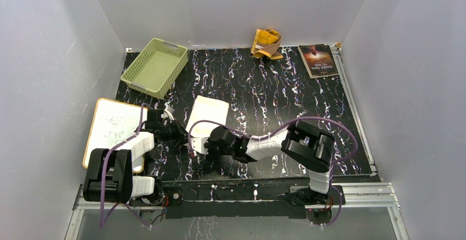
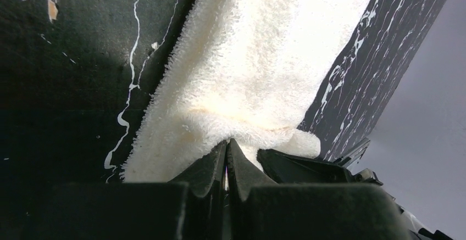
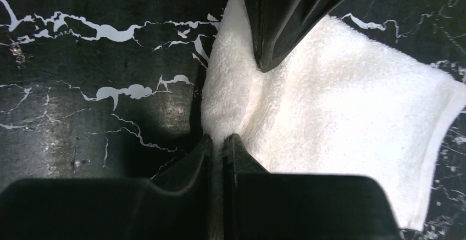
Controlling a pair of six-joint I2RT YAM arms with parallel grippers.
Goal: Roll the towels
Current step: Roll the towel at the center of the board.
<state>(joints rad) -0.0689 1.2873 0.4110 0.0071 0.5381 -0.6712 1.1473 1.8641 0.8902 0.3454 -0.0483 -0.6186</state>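
**Both arms at the first towel.** The cream-white towel [image 1: 209, 115] lies spread on the black marbled table [image 1: 286, 102], toward the arms and a little right of the green basket [image 1: 155, 67]. The left gripper [image 2: 227, 153] has its fingers pressed together on a bunched fold of the towel's near edge. The right gripper [image 3: 218, 144], just beside it, pinches the same edge, with pile pushed up at its closed tips. We see a small hump of cloth raised where the 2 grippers meet, but no full turn of a roll. The rest of the towel lies flat, stretching away from them.

The mustard-yellow towel [image 1: 267, 44] sits crumpled at the table's far edge, well to the right of the basket, and neither arm touches it. A dark-covered book [image 1: 318, 60] lies farther right of the basket, just beyond the yellow cloth. A whiteboard [image 1: 112, 129] rests on the near side of the basket, at the table's left edge.

We judge the task barely begun: 0 of 2 towels are rolled, and the first roll is only at its opening grip. By our reading, the cream towel's whole length has yet to be turned over itself into a cylinder. After that, the yellow towel would need flattening and rolling in its turn.
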